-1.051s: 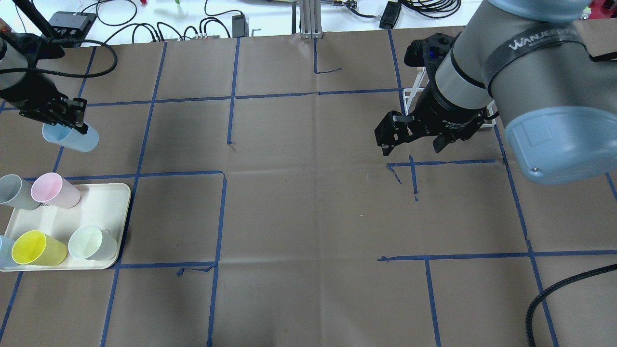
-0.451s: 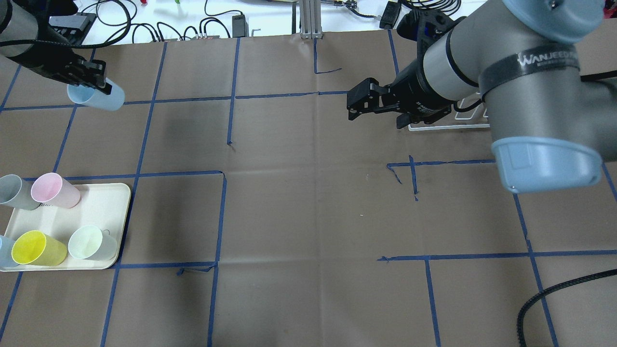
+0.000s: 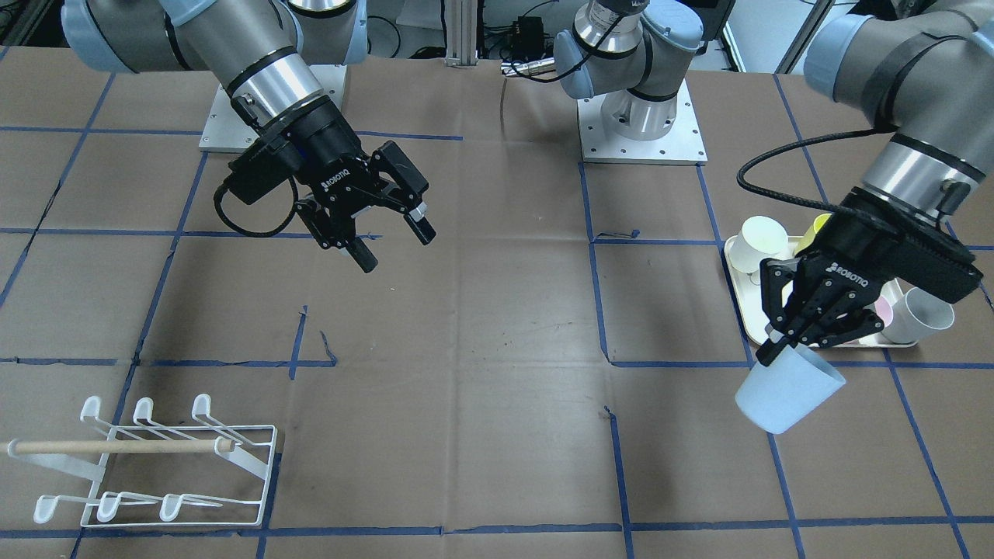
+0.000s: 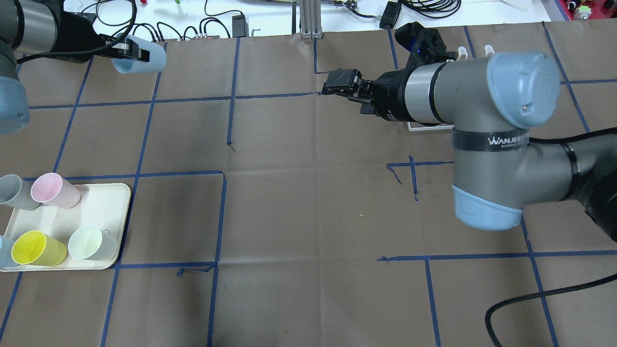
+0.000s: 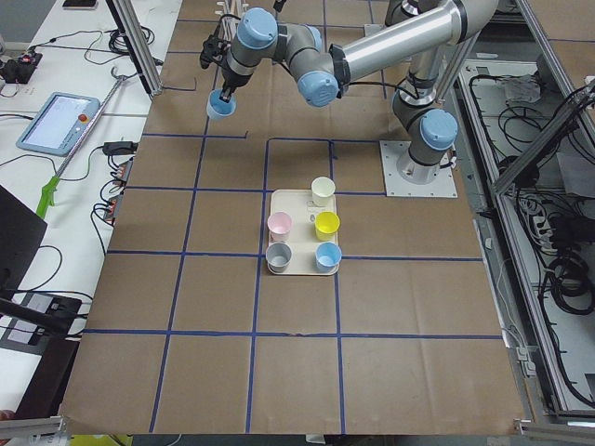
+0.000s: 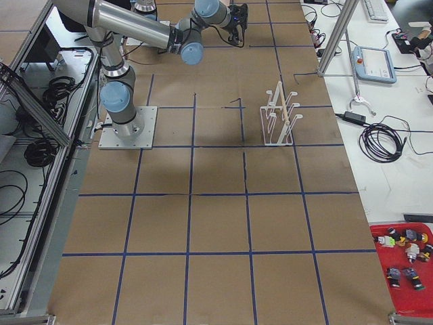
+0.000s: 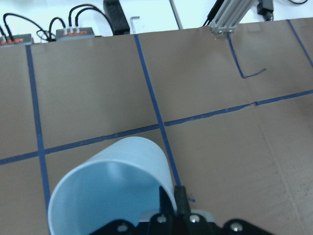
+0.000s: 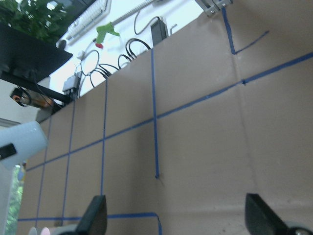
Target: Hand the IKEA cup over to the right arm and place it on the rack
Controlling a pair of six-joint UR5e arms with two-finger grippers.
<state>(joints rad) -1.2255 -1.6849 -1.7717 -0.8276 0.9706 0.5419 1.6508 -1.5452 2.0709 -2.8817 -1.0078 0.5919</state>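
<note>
My left gripper [image 4: 126, 49] is shut on the rim of a light blue IKEA cup [image 4: 140, 60], which hangs tilted above the table's far left; the same cup [image 3: 788, 392] shows below the gripper [image 3: 792, 341] in the front view. The left wrist view looks into the cup [image 7: 112, 191], with one finger inside its wall. The right arm [image 4: 482, 111] reaches toward the table's far middle, and its gripper [image 4: 337, 89] is open and empty [image 3: 396, 247]. The white wire rack [image 3: 155, 466] with its wooden dowel stands empty, partly hidden behind the right arm [image 4: 429, 127].
A cream tray [image 4: 103, 202] at the near left holds several cups: pink [image 4: 54, 190], yellow [image 4: 38, 248] and pale green [image 4: 91, 243]. Cables and boxes lie beyond the table's far edge [image 4: 202, 24]. Blue tape lines cross the brown table cover.
The left gripper carried the blue cup toward the far edge and rightward. The right arm swung across and its open gripper moved left, away from the rack.
</note>
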